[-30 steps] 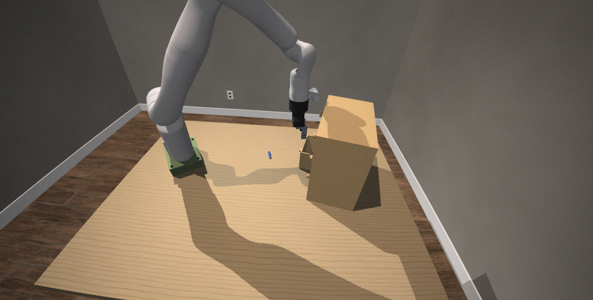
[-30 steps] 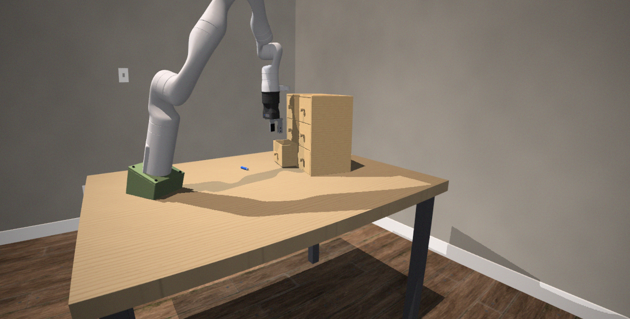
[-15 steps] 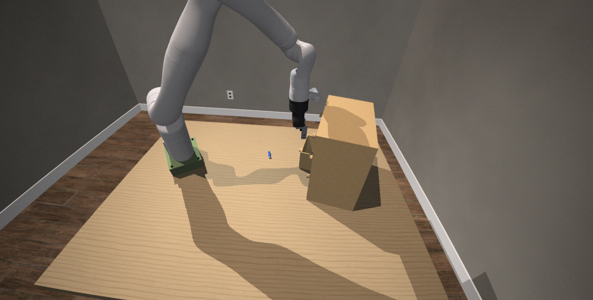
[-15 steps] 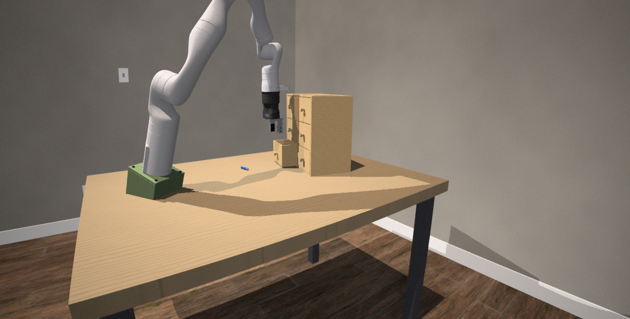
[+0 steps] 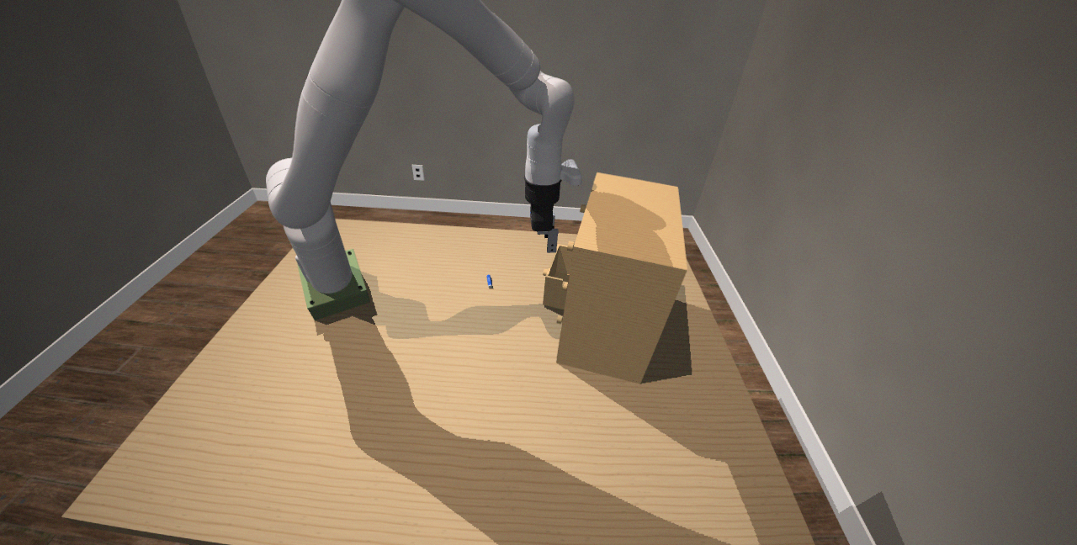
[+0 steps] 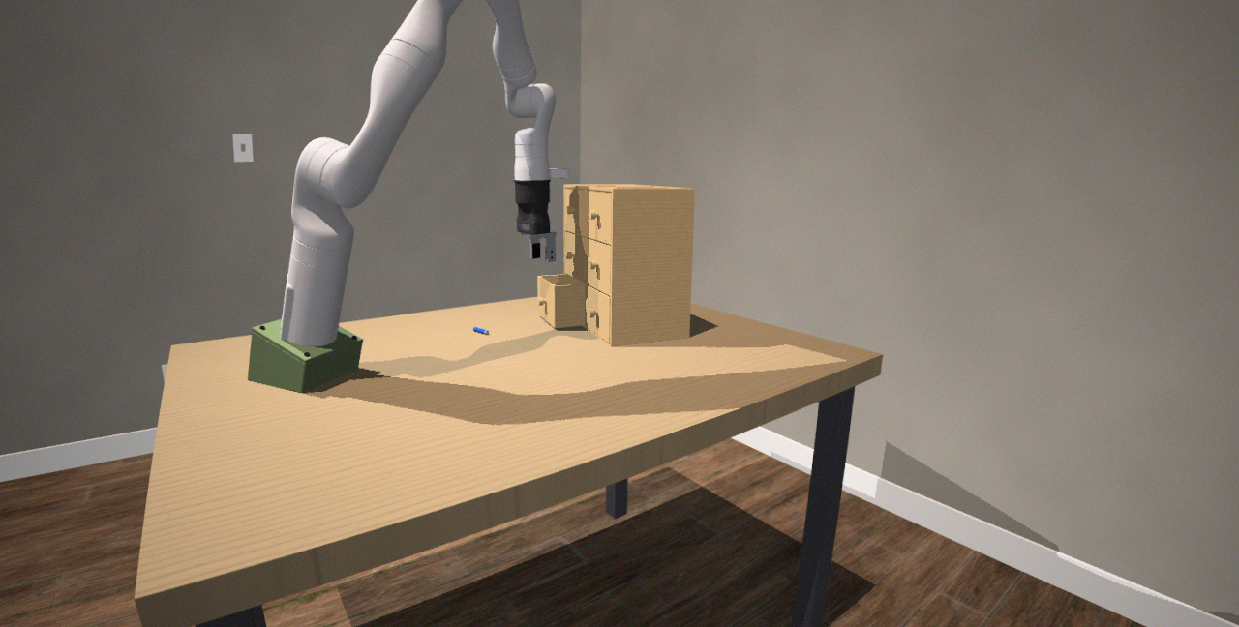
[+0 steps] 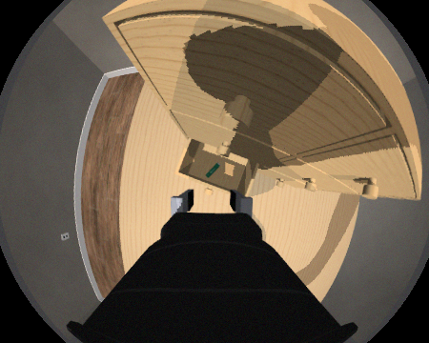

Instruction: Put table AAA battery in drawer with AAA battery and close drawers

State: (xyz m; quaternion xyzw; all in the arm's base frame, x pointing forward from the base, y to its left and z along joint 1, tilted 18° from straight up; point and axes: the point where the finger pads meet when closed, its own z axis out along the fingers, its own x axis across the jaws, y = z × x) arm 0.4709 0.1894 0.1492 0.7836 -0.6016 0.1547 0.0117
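The blue AAA battery (image 5: 489, 281) (image 6: 479, 330) lies on the table, between the arm's base and the chest; I do not see it in the wrist view. The chest (image 5: 617, 315) (image 6: 649, 268) (image 7: 291, 76) stands upright. Its bottom drawer (image 5: 555, 294) (image 6: 567, 304) in the far column of the exterior camera stands out from the front. A small dark green stick-shaped thing (image 7: 213, 170) lies inside it; I cannot tell its kind for sure. My gripper (image 5: 550, 242) (image 6: 543, 250) (image 7: 212, 196) is open and empty, pointing down above the drawer's front end, close before the chest.
The other drawers look pushed in; their knobs, such as one near knob (image 6: 594, 315) (image 7: 370, 191), stick out of the chest front. The arm's green base (image 5: 338, 304) (image 6: 281, 363) stands on the table (image 5: 421, 481) (image 6: 363, 485), across from the chest.
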